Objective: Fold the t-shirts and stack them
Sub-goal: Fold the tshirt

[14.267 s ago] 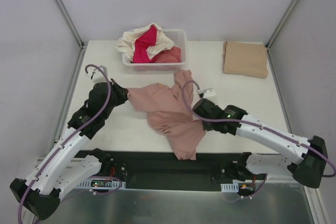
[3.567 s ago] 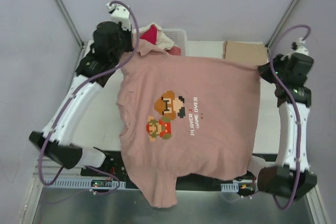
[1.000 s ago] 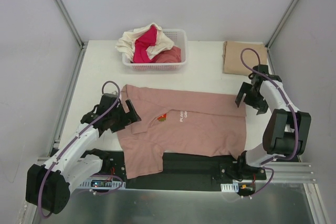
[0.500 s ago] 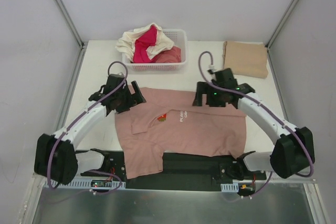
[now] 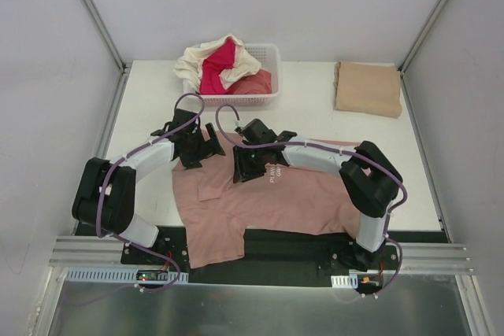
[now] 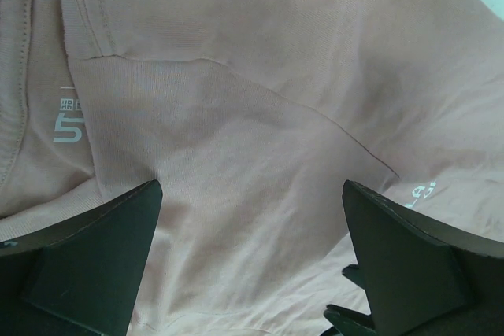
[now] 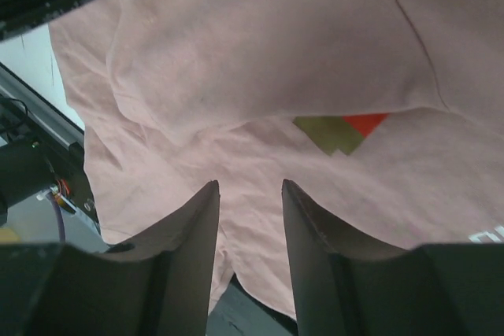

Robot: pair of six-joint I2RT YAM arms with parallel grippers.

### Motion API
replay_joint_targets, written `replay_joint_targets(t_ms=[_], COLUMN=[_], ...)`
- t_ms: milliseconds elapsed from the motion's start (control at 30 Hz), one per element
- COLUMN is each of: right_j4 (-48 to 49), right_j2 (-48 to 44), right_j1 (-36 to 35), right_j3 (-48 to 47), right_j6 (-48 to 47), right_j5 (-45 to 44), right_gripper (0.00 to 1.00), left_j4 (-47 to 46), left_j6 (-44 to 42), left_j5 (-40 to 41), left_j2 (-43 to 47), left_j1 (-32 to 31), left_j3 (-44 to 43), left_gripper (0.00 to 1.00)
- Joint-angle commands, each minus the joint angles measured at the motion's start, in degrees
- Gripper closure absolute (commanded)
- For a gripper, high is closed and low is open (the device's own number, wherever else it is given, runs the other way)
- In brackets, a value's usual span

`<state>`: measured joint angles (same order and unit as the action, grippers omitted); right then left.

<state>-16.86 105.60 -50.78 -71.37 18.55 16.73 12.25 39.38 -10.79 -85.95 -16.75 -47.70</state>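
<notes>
On the near half of the table, the dusty-pink tee lies spread with one layer turned over its print, so I'd judge its folding barely begun. One tan tee sits folded at the far right corner, and the other tees are heaped in the basket. The left gripper hovers spread wide and empty, the right gripper has its fingers partly open, and the near hem overhangs the table edge with bare tabletop either side.
</notes>
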Motion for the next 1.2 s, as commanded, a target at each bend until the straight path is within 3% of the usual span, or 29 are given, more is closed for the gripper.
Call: replay_joint_targets(t_ms=[0, 800, 1167], right_j4=[1.2, 2.5, -1.1], right_j2=[1.7, 10.9, 10.9], right_j1=[-1.1, -2.8, -3.1], right_j3=[-3.9, -9.1, -10.8], right_j6=[2.8, 6.4, 8.5], right_j5=[-2.7, -4.6, -9.5], right_gripper=[0.60, 0.70, 0.88], left_j4=[-2.1, -3.8, -3.8], left_j6=[-1.5, -2.5, -3.5], left_j5=[-1.8, -3.2, -2.5], left_j2=[-0.7, -2.8, -2.6], left_j1=[1.2, 2.0, 2.0], left_j3=[-0.7, 0.2, 0.8], left_gripper=[0.01, 0.01, 0.01])
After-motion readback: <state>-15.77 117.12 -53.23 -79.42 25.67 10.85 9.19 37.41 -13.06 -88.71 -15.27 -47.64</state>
